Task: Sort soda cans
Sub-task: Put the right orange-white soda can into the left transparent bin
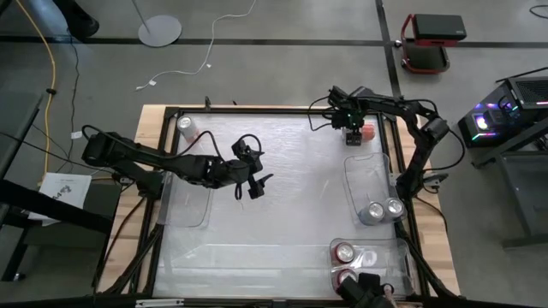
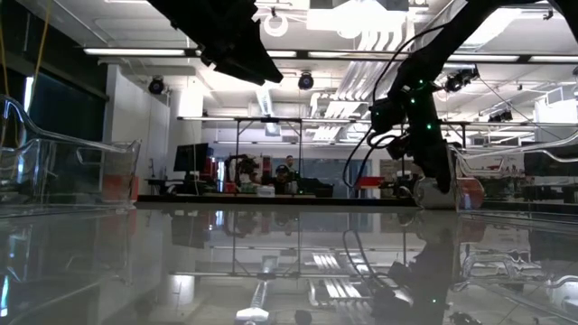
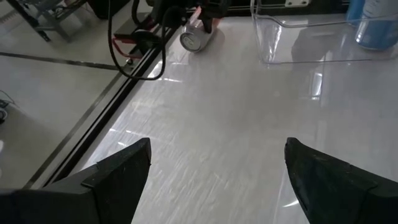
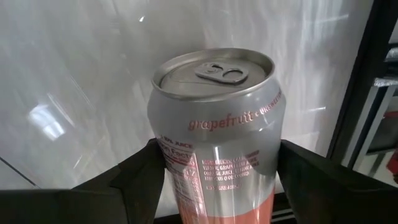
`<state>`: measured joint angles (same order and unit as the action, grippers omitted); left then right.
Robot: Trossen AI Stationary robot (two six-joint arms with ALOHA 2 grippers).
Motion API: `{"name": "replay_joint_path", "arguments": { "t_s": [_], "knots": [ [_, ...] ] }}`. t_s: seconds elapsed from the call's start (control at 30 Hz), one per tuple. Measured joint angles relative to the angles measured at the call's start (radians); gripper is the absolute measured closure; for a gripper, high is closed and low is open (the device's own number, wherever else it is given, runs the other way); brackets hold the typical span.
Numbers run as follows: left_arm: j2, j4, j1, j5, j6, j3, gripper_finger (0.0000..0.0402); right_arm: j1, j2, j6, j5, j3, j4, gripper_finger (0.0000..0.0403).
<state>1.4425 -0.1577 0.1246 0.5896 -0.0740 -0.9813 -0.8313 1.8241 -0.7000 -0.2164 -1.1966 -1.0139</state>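
Note:
A pale pink-white grapefruit soda can (image 4: pixel 214 130) with a silver top sits between my right gripper's (image 4: pixel 217 180) fingers near the table's far right corner (image 1: pixel 366 133). In the left wrist view this can (image 3: pixel 194 38) is tipped on its side, its round end facing that camera. My left gripper (image 1: pixel 254 184) hangs open over the middle of the table, above bare surface (image 3: pixel 217 180). One can (image 1: pixel 185 126) stands at the table's far left corner. Two silver cans (image 1: pixel 383 210) stand in the right tray, and two red cans (image 1: pixel 345 263) in the near right tray. My right gripper holds the grapefruit can by the upper half of its body (image 4: pixel 186 180), pinched between the two fingers (image 4: pixel 134 174), one on each side. The silver top (image 4: pixel 214 71) shows in the right wrist view. The can is tipped over close above the table (image 2: pixel 447 191); whether it rests on it I cannot tell.
Clear plastic trays lie at the left (image 1: pixel 193 184), the right (image 1: pixel 364 175) and the near right (image 1: pixel 377 257). A black frame (image 1: pixel 257 110) runs around the glossy tabletop. Open surface lies between the trays, under the left gripper. The room beyond shows desks and screens.

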Motion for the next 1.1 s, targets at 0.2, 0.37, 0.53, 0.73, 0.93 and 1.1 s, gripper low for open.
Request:
{"name": "replay_joint_path", "arguments": {
  "t_s": [0.2,0.37,0.53,0.73,0.93,1.1],
  "knots": [
    [0.0,0.001,0.0,0.002,0.0,0.0,0.0058,0.006,0.0,0.01,-0.001,-0.016,-0.009,0.0138],
    [0.0,0.001,0.0,0.002,0.0,0.0,0.0058,0.006,0.002,0.012,0.028,-0.046,-0.023,0.0142],
    [0.0,0.001,0.0,0.004,-0.001,0.0,0.0058,0.008,0.003,0.014,0.084,-0.097,-0.036,0.0144],
    [0.0,0.001,0.0,0.009,-0.001,0.0,0.0058,0.019,0.004,0.018,0.119,-0.13,-0.032,0.0147],
    [0.0,0.001,0.0,0.009,-0.001,0.0,0.0058,0.027,0.004,0.011,0.094,-0.13,-0.068,0.0146],
    [0.0,0.001,0.0,0.009,-0.001,0.0,0.0058,0.009,0.004,-0.004,0.088,-0.13,-0.105,0.0145]
  ]
}}
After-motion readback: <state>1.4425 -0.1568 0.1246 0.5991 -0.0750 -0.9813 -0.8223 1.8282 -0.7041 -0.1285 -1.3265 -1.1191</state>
